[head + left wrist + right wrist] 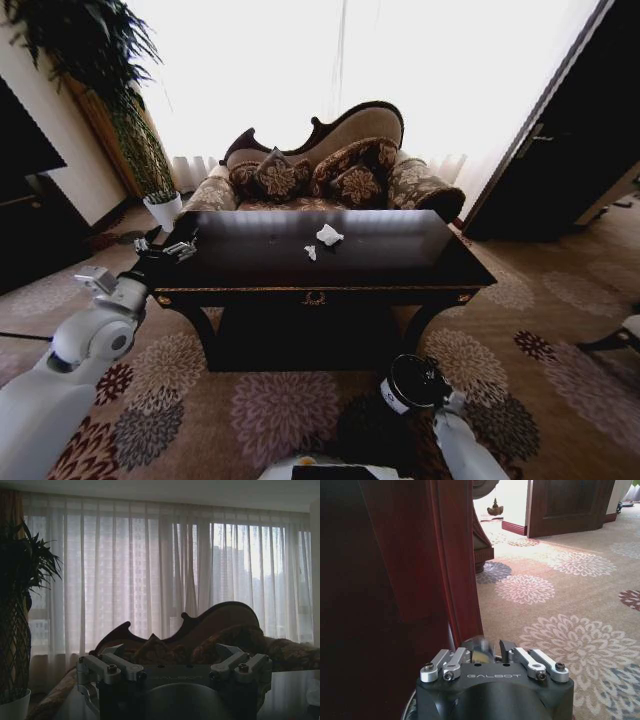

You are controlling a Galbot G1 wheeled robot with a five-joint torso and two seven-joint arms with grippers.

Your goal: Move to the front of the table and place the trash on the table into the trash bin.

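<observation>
The table (320, 262) stands square before the robot, its dark glossy top filling the middle of the head view, a gold emblem at the centre of its front edge. On that top, toward twelve o'clock from the table's centre, lie two pieces of the trash: a larger crumpled white paper wad (328, 235) and, just beside it at its seven o'clock, a smaller white scrap (311, 252); the two lie apart from each other, both well away from the table's front edge. The left gripper (168, 245) hovers at the table's left end, at about nine o'clock from the wad and well apart from it, its fingers spread with nothing between them; in the left wrist view the same gripper (175, 667) points over the tabletop toward a carved sofa (210, 635) and sheer curtains (165, 575). The trash bin (410, 383), black with a shiny rim and a white label, sits low at the robot's right, at about five o'clock from the table's centre, held over the patterned carpet (250, 400) in front of the table. The right gripper (495, 652) is closed on the bin's rim beside a dark reddish table leg (455, 565).
</observation>
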